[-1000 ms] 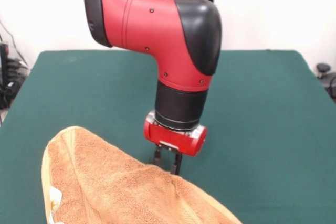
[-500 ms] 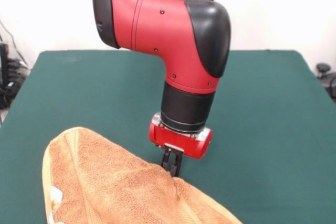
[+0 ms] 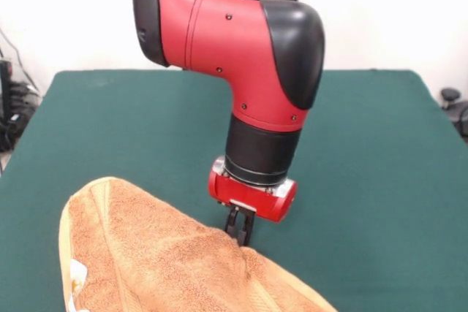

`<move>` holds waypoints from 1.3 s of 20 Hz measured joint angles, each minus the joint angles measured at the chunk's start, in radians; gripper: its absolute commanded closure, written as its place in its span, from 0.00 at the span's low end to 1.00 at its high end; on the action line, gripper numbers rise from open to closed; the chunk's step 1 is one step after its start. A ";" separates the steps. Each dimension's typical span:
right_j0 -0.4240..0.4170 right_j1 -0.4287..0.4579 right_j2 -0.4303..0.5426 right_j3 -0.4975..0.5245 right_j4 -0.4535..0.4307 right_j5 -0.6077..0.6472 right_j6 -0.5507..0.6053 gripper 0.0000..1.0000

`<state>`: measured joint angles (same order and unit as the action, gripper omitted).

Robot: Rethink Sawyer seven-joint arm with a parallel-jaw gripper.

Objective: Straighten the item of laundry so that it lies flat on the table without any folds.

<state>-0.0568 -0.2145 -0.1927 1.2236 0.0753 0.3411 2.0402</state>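
gripper (image 3: 240, 233) pinched on towel (image 3: 153, 253) fold edge | towel bunched, near-left | green table (image 3: 365, 151) | white wall behind

orange-tan towel (image 3: 161, 261), dk green table (image 3: 365, 180), red/blk arm (image 3: 241, 56)

You have only the front view here: your camera sits across the counter (image 3: 380, 151) from the robot, facing its pedestal at the far side and looking slightly down. It stands close, so the arm (image 3: 248, 56) fills the middle and the towel (image 3: 146, 261) runs off the bottom edge.
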 measured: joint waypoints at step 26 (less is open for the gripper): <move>-0.109 -0.107 0.029 0.084 0.045 0.361 0.000 1.00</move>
<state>-0.1657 -0.3211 -0.1638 1.3073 0.1200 0.7022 2.0402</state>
